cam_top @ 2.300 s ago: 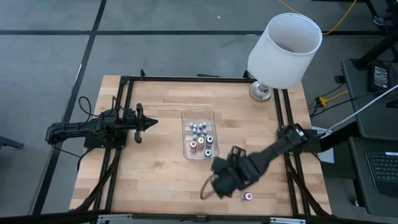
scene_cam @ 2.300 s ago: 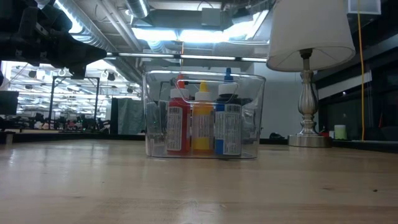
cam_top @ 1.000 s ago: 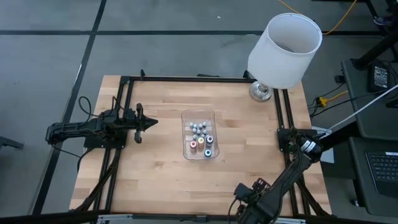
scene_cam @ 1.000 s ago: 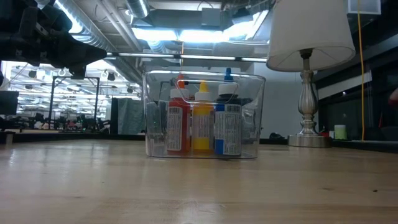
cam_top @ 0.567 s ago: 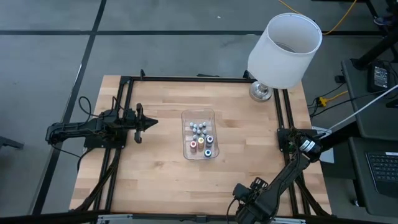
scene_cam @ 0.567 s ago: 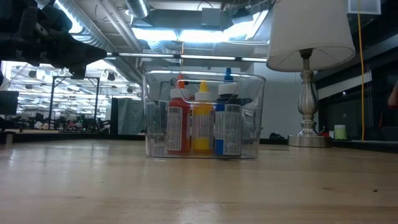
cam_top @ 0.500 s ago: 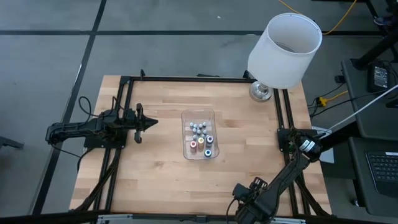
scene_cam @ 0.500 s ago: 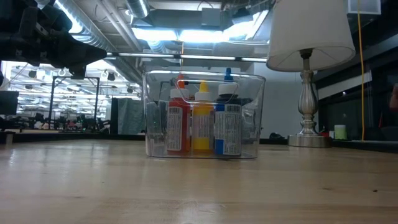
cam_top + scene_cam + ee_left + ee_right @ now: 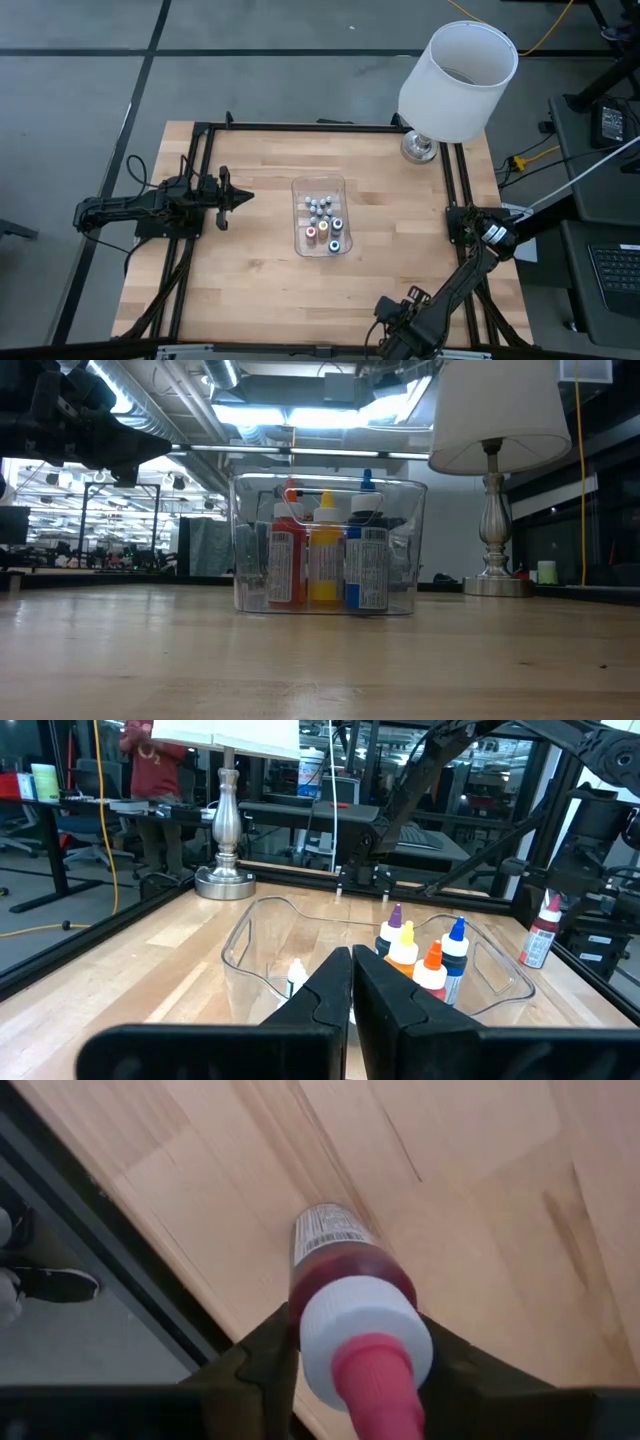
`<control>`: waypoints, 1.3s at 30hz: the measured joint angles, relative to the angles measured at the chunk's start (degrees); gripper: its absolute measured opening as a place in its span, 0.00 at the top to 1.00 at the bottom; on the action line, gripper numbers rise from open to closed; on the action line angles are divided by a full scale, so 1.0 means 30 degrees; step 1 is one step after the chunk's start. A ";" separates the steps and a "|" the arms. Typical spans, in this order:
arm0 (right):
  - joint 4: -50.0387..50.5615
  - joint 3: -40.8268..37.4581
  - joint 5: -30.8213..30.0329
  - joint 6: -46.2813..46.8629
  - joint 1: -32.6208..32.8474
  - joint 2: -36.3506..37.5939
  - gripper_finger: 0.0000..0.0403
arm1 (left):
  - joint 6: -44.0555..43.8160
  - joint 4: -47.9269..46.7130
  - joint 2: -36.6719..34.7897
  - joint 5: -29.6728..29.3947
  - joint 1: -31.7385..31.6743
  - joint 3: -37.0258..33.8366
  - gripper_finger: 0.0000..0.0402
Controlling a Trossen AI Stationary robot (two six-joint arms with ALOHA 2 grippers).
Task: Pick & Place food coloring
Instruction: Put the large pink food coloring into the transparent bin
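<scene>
A food coloring bottle (image 9: 345, 1270) with a red body, white cap and pink tip is at the table's near edge, between the fingers of my right gripper (image 9: 360, 1350). The left wrist view shows this bottle (image 9: 537, 940) under the right arm. In the high view my right gripper (image 9: 400, 338) hides it. Several more bottles (image 9: 322, 225) stand upright in a clear tray (image 9: 300, 240) at the table's middle. My left gripper (image 9: 245, 197) waits shut at the table's left side, level, pointing at the tray (image 9: 240, 945). My right gripper is closing on the bottle with its two fingers (image 9: 262, 1352), one on each side of the white cap. The fingers come from above, pointing down. The bottle is tip up and a little tilted. I cannot tell whether its base is off the wood.
A lamp with a big white shade (image 9: 458, 80) stands on its metal foot (image 9: 420, 147) at the far right corner. A black frame rail (image 9: 120, 1270) runs along the near edge right beside the pink-tipped bottle. Bare wood lies around the tray.
My right gripper went from the table's near middle to the near edge about two seconds ago and has stayed there through the last second. The bottle that stood on the wood there is now hidden under it in the high view.
</scene>
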State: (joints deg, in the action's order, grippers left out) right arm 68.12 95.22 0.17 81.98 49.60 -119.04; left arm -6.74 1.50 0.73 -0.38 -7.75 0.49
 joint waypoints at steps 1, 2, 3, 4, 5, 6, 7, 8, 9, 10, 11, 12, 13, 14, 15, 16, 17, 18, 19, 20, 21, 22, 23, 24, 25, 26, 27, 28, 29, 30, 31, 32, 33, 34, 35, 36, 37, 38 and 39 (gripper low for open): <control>-0.0001 0.0001 -0.0009 -0.0001 0.0000 0.0000 0.66 | 0.0000 0.0000 0.0000 -0.0007 -0.0006 -0.0006 0.97; 0.0006 0.0001 -0.0015 -0.0001 0.0000 0.0000 0.66 | -0.0007 0.0000 0.0000 -0.0005 -0.0005 -0.0002 0.98; 0.0006 0.0008 -0.0029 -0.0001 0.0000 0.0005 0.67 | 0.0000 0.0000 0.0000 -0.0005 0.0000 -0.0005 0.98; 0.0006 0.0008 -0.0031 -0.0012 0.0000 0.0007 0.67 | -0.0002 0.0000 0.0000 -0.0002 0.0000 -0.0002 0.98; 0.0006 0.0016 -0.0024 -0.0047 -0.0007 0.0015 0.66 | 0.0000 0.0000 0.0000 -0.0002 -0.0004 0.0000 0.98; 0.0004 0.0014 -0.0017 -0.0191 -0.0007 0.0015 0.65 | 0.0000 0.0000 0.0000 -0.0007 -0.0004 -0.0002 0.98; -0.0012 0.0014 -0.0015 -0.0420 -0.0007 0.0015 0.64 | 0.0000 0.0000 0.0000 -0.0002 0.0000 -0.0002 0.98; -0.0038 0.0011 -0.0009 -0.0446 -0.0007 0.0015 0.64 | 0.0000 0.0000 0.0000 -0.0002 -0.0007 -0.0002 0.98; -0.0045 0.0008 -0.0017 -0.0467 -0.0007 0.0015 0.64 | 0.0000 0.0000 0.0000 0.0000 -0.0001 -0.0004 0.98; -0.0059 0.0012 -0.0010 -0.0510 -0.0015 0.0015 0.64 | -0.0001 0.0000 0.0000 -0.0003 -0.0003 0.0000 0.98; -0.0067 0.0015 -0.0010 -0.0532 -0.0015 0.0015 0.65 | 0.0000 0.0000 0.0000 -0.0007 -0.0004 -0.0007 0.98; -0.0074 0.0013 -0.0017 -0.0553 -0.0015 0.0015 0.66 | -0.0007 0.0000 0.0000 -0.0007 -0.0006 -0.0007 0.98; -0.0067 0.0016 -0.0012 -0.0562 -0.0015 0.0015 0.67 | -0.0002 0.0000 0.0000 -0.0004 -0.0003 -0.0005 0.98; -0.0065 0.0014 -0.0006 -0.0562 -0.0018 0.0015 0.67 | -0.0005 0.0000 0.0000 -0.0002 -0.0003 -0.0007 0.98; -0.0072 0.0011 0.0002 -0.0569 -0.0029 0.0012 0.68 | -0.0002 0.0000 0.0000 -0.0002 0.0000 -0.0004 0.97; -0.0088 0.0008 0.0000 -0.0571 -0.0029 -0.0002 0.68 | 0.0000 0.0000 0.0000 -0.0001 -0.0001 -0.0004 0.97; -0.0088 0.0008 0.0020 -0.0605 -0.0029 -0.0007 0.68 | -0.0001 0.0000 0.0000 -0.0001 -0.0002 -0.0006 0.97; -0.0082 0.0008 0.0020 -0.0793 -0.0029 -0.0007 0.67 | -0.0003 0.0000 0.0000 -0.0001 -0.0001 -0.0006 0.97; -0.0088 0.0008 0.0020 -0.0912 -0.0036 -0.0007 0.66 | 0.0000 0.0000 0.0000 0.0000 0.0000 -0.0007 0.97; -0.0081 0.0008 0.0034 -0.1004 -0.0036 -0.0007 0.65 | 0.0000 0.0000 0.0000 -0.0007 0.0000 0.0000 0.98; -0.0081 0.0008 0.0034 -0.1026 -0.0036 -0.0007 0.64 | 0.0000 0.0000 0.0000 0.0000 -0.0001 0.0000 0.98; -0.0081 0.0008 0.0034 -0.1043 -0.0036 -0.0007 0.62 | -0.0002 0.0000 0.0000 -0.0003 -0.0003 -0.0003 0.98; -0.0078 0.0008 0.0034 -0.1043 -0.0036 -0.0007 0.60 | 0.0000 0.0000 0.0000 -0.0004 -0.0004 -0.0006 0.98; -0.0074 0.0008 0.0037 -0.1037 -0.0036 -0.0007 0.57 | -0.0005 0.0000 0.0000 0.0000 0.0000 0.0000 0.98; -0.0074 0.0008 0.0042 -0.1036 -0.0036 -0.0007 0.54 | 0.0000 0.0000 0.0000 -0.0004 0.0000 0.0000 0.98; -0.0074 0.0008 0.0042 -0.1036 -0.0036 -0.0007 0.51 | -0.0002 0.0000 0.0000 0.0000 -0.0004 -0.0006 0.98; -0.0074 0.0008 0.0042 -0.1036 -0.0073 -0.0007 0.47 | -0.0002 0.0000 0.0000 0.0000 -0.0003 -0.0005 0.98; -0.0074 0.0008 0.0044 -0.1038 -0.0107 -0.0007 0.43 | 0.0000 0.0000 0.0000 -0.0005 -0.0002 -0.0001 0.98; -0.0075 0.0008 0.0049 -0.1088 -0.0152 -0.0007 0.40 | 0.0000 0.0000 0.0000 -0.0007 0.0000 0.0000 0.98; -0.0085 0.0008 0.0049 -0.1262 -0.0215 -0.0007 0.36 | 0.0000 0.0000 0.0000 -0.0007 -0.0007 -0.0002 0.98; -0.0124 0.0008 0.0049 -0.1480 -0.0312 -0.0007 0.32 | 0.0000 0.0000 0.0000 -0.0007 -0.0007 0.0000 0.98; -0.0187 0.0008 0.0049 -0.1577 -0.0424 -0.0007 0.29 | 0.0000 0.0000 0.0000 0.0000 0.0000 0.0000 0.98; -0.0294 0.0008 0.0049 -0.1621 -0.0548 -0.0007 0.26 | 0.0000 0.0000 0.0000 0.0000 -0.0007 -0.0001 0.97; -0.0419 0.0008 0.0049 -0.1811 -0.0658 -0.0007 0.24 | 0.0000 0.0000 0.0000 0.0000 -0.0007 -0.0007 0.97; -0.0545 0.0008 0.0042 -0.1933 -0.0785 -0.0007 0.22 | 0.0000 0.0000 0.0000 0.0000 -0.0003 0.0000 0.97; -0.0656 0.0008 0.0043 -0.2029 -0.0888 -0.0007 0.21 | 0.0000 0.0000 0.0000 -0.0005 -0.0007 -0.0007 0.97; -0.0726 0.0008 0.0024 -0.2110 -0.0975 -0.0007 0.20 | 0.0000 0.0000 0.0000 0.0000 -0.0005 -0.0002 0.97; -0.0751 0.0008 0.0020 -0.2233 -0.1056 -0.0007 0.20 | -0.0006 0.0000 0.0000 0.0000 -0.0006 0.0000 0.98; -0.0751 0.0008 0.0020 -0.2370 -0.1128 -0.0007 0.20 | -0.0007 0.0000 0.0000 0.0000 0.0000 0.0000 0.98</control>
State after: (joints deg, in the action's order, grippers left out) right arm 65.87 95.24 0.23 74.87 46.22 -119.07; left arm -6.76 1.50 0.73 -0.38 -7.75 0.49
